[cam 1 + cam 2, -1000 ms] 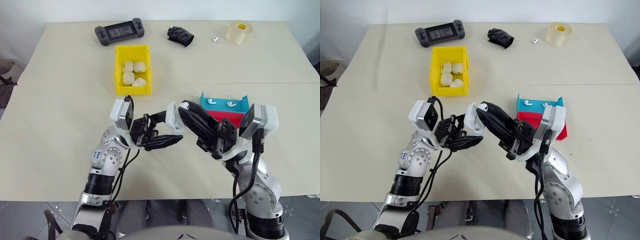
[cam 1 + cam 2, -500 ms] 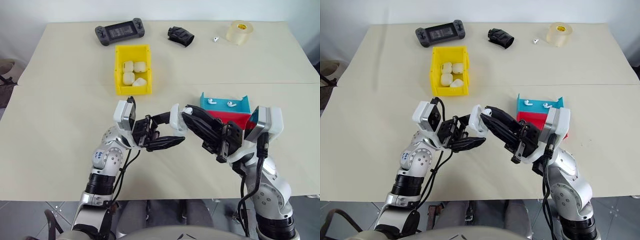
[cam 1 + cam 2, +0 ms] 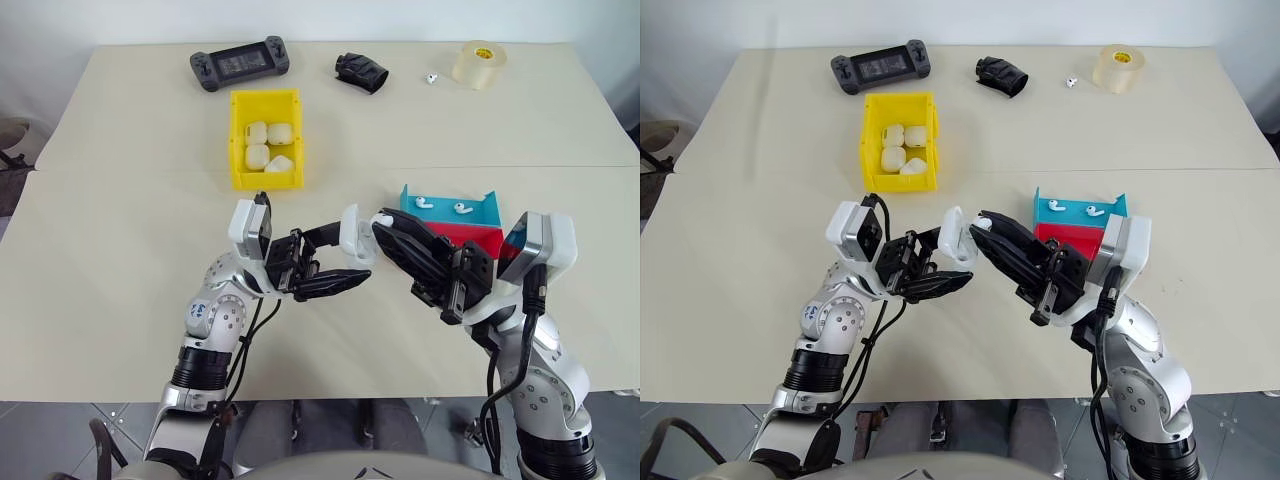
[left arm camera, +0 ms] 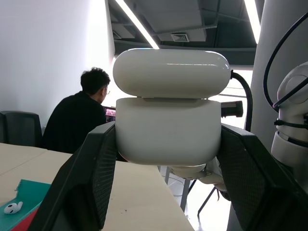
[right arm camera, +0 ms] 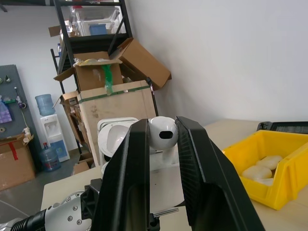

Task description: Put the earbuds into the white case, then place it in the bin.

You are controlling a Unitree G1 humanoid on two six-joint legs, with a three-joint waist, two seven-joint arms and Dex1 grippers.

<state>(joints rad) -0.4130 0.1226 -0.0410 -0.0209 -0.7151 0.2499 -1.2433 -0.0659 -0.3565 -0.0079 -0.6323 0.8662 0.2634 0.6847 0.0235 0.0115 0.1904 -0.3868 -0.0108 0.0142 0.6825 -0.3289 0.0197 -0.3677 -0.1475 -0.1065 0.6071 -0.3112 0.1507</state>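
From the head, a beige table (image 3: 120, 250) with a seam across it stood against a pale wall, and along its far edge lay a game controller (image 3: 239, 64), a black pouch (image 3: 361, 72), a small die (image 3: 431, 78) and a tape roll (image 3: 478, 64). The bin (image 3: 264, 139) sat left of centre with four white cases in it; to the right a blue tray (image 3: 450, 209) held two earbuds (image 3: 461, 208) and touched a red tray (image 3: 470, 234). Above the near table the left gripper (image 3: 338, 258) was clenched on the case (image 3: 350, 236), its lid up, and the right gripper (image 3: 383, 221) pinched one earbud (image 3: 382, 218) just beside it. The left wrist camera showed the case (image 4: 171, 115) between its black fingers (image 4: 91, 178), with a seated person (image 4: 77, 120) and ceiling lights behind. The right wrist camera showed the earbud (image 5: 162, 134) squeezed between its fingers (image 5: 126, 183), the case (image 5: 115, 139) behind, cardboard boxes (image 5: 113, 86) on a shelf, and a water dispenser (image 5: 48, 134).
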